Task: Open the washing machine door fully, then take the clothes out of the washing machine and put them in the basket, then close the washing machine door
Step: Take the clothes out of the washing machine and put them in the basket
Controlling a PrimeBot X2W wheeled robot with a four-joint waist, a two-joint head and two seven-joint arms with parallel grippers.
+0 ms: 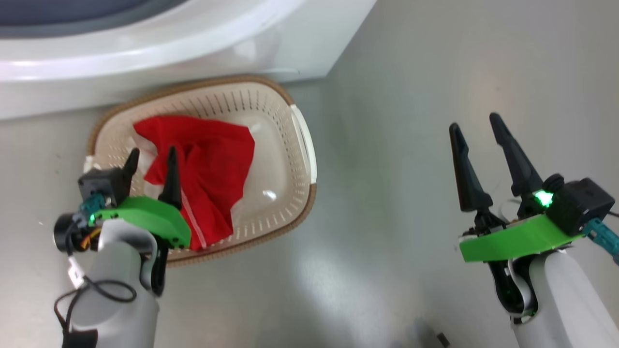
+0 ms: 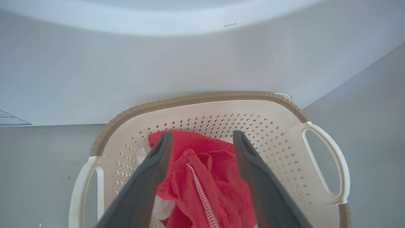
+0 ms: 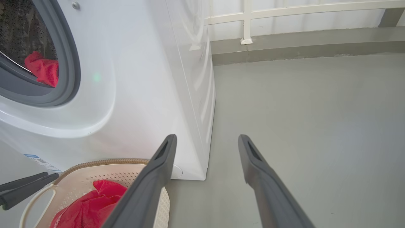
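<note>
- Basket (image 1: 217, 99) on the grey floor (image 1: 411, 96), pushed close to the foot of the washing machine (image 1: 145, 53) near its front corner. It has cream perforated walls, a brown woven-look rim and white side handles.
- Clothes (image 1: 208, 159): a red heap lying inside the basket, over its left and middle part in the head view. The right part of the basket's bottom is bare. White stitching runs along one red edge, and a bit of white cloth (image 2: 163, 207) pokes out from under the red.
- Left gripper (image 1: 152, 157): hangs over the basket's near left side with its two dark fingers spread wide and pointing at the red heap. Nothing is pinched between them. Can't tell whether the tips touch the fabric.
- Right gripper (image 1: 475, 124): well off to the right of the basket, over bare floor, fingers apart, holding nothing.
- Washing machine front, from the right wrist view: the grey rubber ring (image 3: 68, 63) of the round port, with the dark perforated drum (image 3: 19, 34) behind it. One more red garment (image 3: 42, 69) lies inside at the port's lower lip.
- Small blue label (image 2: 9, 120) low on the machine's front, left of the basket in the left wrist view.
- White railing (image 3: 246, 19) along the far wall, past the machine's side.
</note>
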